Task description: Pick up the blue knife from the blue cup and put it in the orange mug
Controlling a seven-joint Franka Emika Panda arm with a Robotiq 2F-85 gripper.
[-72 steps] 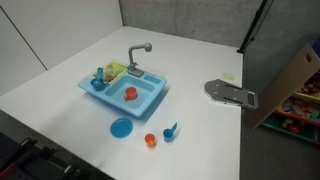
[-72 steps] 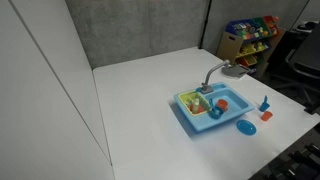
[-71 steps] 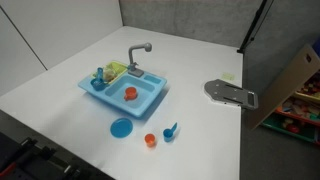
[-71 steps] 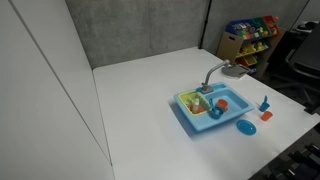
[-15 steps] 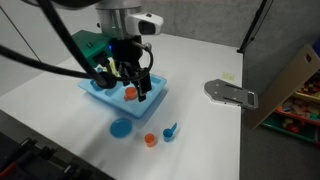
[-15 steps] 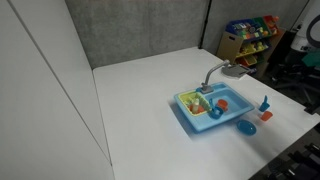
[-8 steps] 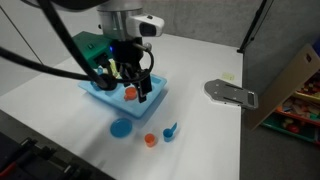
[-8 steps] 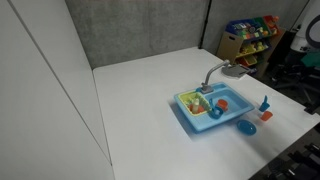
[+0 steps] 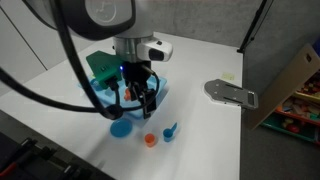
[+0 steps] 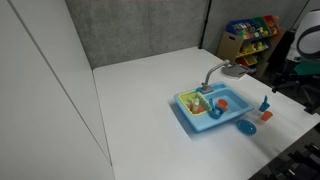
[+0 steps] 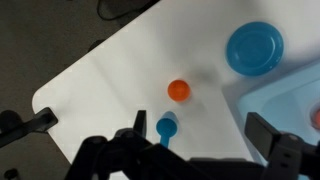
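The blue cup [image 9: 169,133] stands on the white table in front of the toy sink, with the blue knife [image 9: 174,126] sticking up out of it. In the wrist view the blue cup [image 11: 166,126] and the blue knife [image 11: 164,141] lie just inside the left finger of my gripper [image 11: 200,135], which is open and empty above them. In an exterior view my gripper [image 9: 139,101] hangs over the sink's front edge, left of the cup. The orange mug [image 10: 223,104] sits in the sink basin; its edge shows in the wrist view [image 11: 317,118].
A blue toy sink [image 9: 103,95] with a grey tap and dish rack sits mid-table. A flat blue plate [image 9: 121,127] and a small pale orange cup [image 9: 150,140] lie in front of it, near the blue cup. A grey bracket [image 9: 230,93] lies at the table's side.
My arm has come down into view from above the table, closer to the blue cup. The cups, plate and knife have not moved.
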